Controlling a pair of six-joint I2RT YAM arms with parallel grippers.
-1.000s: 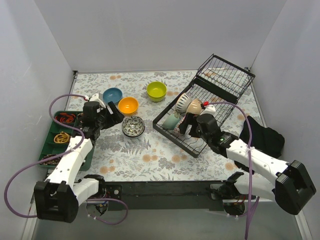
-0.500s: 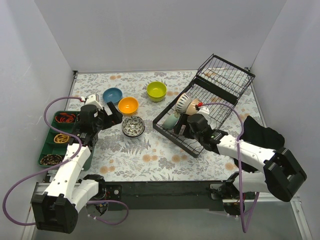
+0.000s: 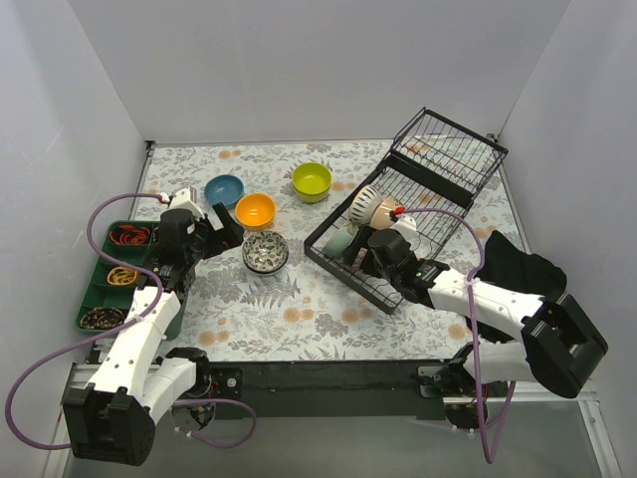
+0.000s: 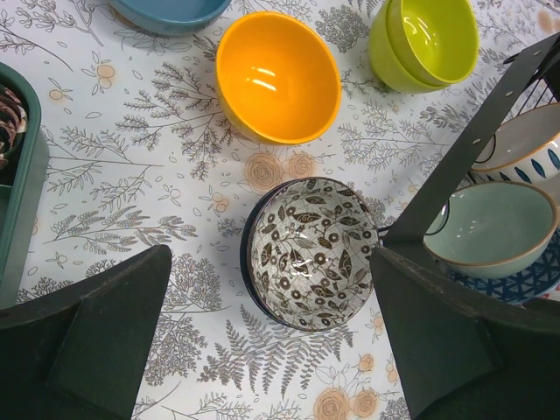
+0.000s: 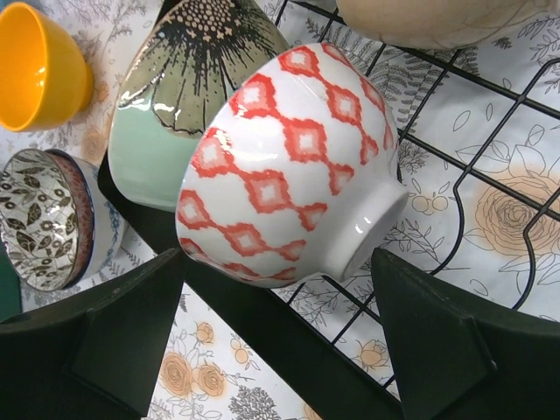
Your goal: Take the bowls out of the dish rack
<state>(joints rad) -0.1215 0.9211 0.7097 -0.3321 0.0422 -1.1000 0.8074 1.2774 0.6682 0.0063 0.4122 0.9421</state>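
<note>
The left hand (image 4: 271, 254) hangs over the surface (image 3: 299, 299) with its fingers spread wide and nothing between them. Directly beneath it a leaf-patterned bowl (image 4: 311, 249) stands upright on the floral cloth, clear of both fingers. Beyond that bowl sit an orange bowl (image 4: 276, 74), a lime bowl (image 4: 429, 39) and a blue bowl (image 3: 224, 189), all upright on the surface and apart from one another. A green tray (image 3: 109, 274) lies at the left edge, beside the left arm.

The dish rack (image 3: 398, 219) stands on the right half of the surface, its smaller wire tier raised at the far end. The right hand (image 5: 276, 254) reaches into the near left corner of the rack, fingers set wide on either side of a red-diamond bowl (image 5: 289, 157). That bowl stands on edge in the rack, its foot turned towards the right finger. From the wrist view the fingers look to be just short of it, though contact at its rim cannot be ruled out; it is not clamped. Just behind it a pale-green bowl (image 5: 175, 105) with a dark flower pattern leans against it, and a beige bowl (image 5: 420, 17) sits farther along the wires.
</note>
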